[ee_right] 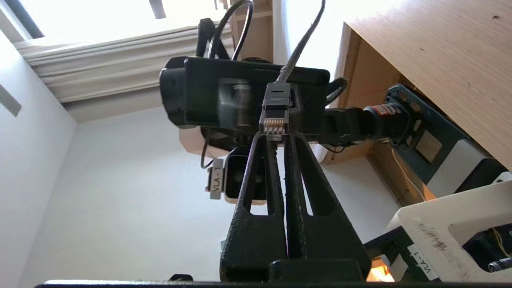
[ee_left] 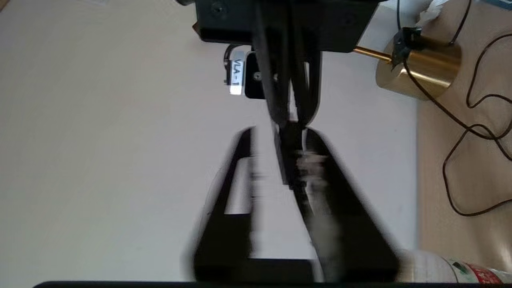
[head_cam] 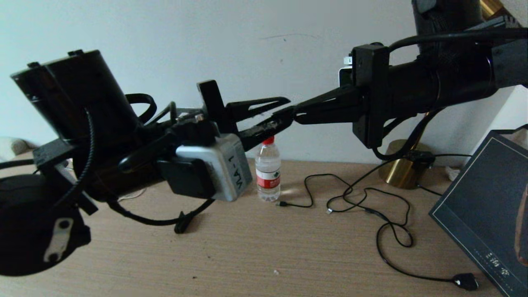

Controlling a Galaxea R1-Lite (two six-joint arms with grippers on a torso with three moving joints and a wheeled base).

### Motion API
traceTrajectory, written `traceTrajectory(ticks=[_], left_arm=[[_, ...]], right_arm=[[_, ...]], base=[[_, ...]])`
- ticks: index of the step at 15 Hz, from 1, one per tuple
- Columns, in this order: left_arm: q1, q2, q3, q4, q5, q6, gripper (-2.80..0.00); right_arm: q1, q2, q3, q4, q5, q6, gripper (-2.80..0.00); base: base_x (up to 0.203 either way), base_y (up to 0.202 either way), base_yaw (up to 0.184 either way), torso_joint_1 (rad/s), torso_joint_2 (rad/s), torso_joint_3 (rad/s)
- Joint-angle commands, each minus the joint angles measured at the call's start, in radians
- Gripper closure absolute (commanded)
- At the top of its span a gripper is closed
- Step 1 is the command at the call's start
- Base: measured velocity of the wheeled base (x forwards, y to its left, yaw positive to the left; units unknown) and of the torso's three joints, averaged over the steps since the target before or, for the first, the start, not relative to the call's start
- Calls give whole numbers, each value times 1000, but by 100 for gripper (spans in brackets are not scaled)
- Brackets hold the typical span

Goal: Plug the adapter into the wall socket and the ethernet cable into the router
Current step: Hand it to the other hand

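Note:
My two grippers meet in mid-air above the table. The right gripper [head_cam: 296, 113] [ee_right: 277, 139] reaches in from the right, shut on the ethernet cable's plug [ee_right: 275, 116], pinching it at the fingertips. The plug's clear tip faces the right wrist camera and its cable [ee_right: 298, 48] runs away behind it. The left gripper [head_cam: 284, 108] [ee_left: 279, 134] is open, fingers spread either side of the plug [ee_left: 289, 154], which lies against one worn finger [ee_left: 332, 200]. Adapter, wall socket and router are out of view.
On the wooden table [head_cam: 247, 255] stand a water bottle [head_cam: 268, 171] and a brass lamp base [head_cam: 402, 165]. Thin black cables [head_cam: 371, 198] with tiny plugs loop between them, one ending in a flat black oval [head_cam: 466, 281]. A dark book [head_cam: 486, 214] lies at the right.

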State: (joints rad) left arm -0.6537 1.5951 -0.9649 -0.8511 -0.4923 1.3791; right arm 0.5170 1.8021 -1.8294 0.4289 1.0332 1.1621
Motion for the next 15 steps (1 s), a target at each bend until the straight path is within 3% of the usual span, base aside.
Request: traceTrajectory(ticks=[1,5,8,12,15], left_arm=[[-1,-1,3,-2,-3,8,-280],[8,-12,7,-1,-48,8,-280],[42,2,2,-2,-160,7,-280],[98,25,-16,-7,-260,6,-280],[102,53,-58,-60,-313,-16,-280]], right_arm=[[0,0,1,1,6,7,0],[-6,-20,6,1,8,11,0],[-17,-24,1,-1,17,39,0],[-43,-21,-3,-1,26,41,0],[-43,-26,-21,-1,30,58,0]], base=[[0,0,0,0,0,0],[0,0,0,0,0,0],[0,0,0,0,0,0],[0,0,0,0,0,0],[0,0,0,0,0,0]])
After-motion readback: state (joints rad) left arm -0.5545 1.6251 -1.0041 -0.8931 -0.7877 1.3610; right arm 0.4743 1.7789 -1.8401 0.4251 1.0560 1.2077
